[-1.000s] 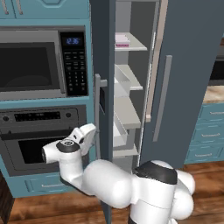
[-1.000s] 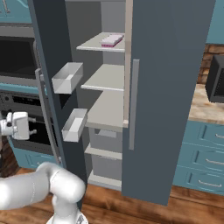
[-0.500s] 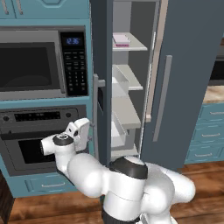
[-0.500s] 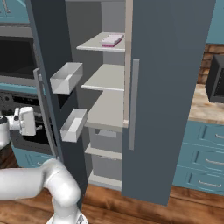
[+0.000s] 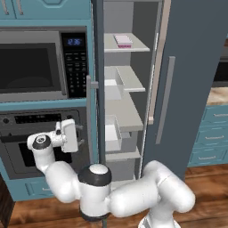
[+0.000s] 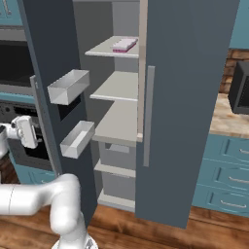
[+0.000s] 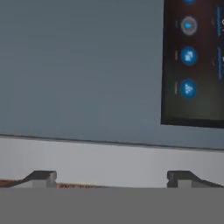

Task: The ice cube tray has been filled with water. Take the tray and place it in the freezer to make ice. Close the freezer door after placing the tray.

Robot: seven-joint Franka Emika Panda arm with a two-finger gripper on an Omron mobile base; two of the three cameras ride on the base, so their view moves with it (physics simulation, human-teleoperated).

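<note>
The ice cube tray (image 5: 123, 40) (image 6: 124, 44), a pale slab with a pink edge, lies on the top shelf inside the freezer (image 5: 127, 102) (image 6: 119, 87). The freezer door (image 5: 99, 84) (image 6: 46, 58) stands wide open, edge-on in the left base view. My gripper (image 5: 80, 135) (image 6: 38, 133) (image 7: 112, 178) is at the door's outer side, low down, open with nothing between its fingertips (image 7: 41, 177). In the hand view it faces the grey door close up, with the silver handle (image 7: 109, 159) just past the tips and the dark panel (image 7: 192, 61) with blue lights at upper right.
A black microwave (image 5: 35, 67) and oven (image 5: 26, 142) sit just left of my hand. Two white bins (image 6: 70, 86) (image 6: 78, 138) hang on the door's inner side. The wider right door (image 5: 191, 89) (image 6: 189, 97) is shut. Blue drawers (image 6: 223, 180) stand to the right.
My arm's elbow has swung left in front of the base and the hand has shifted slightly beside the door's outer face. The jaws stay open. The tray has not moved, but the door has swung slightly further open.
</note>
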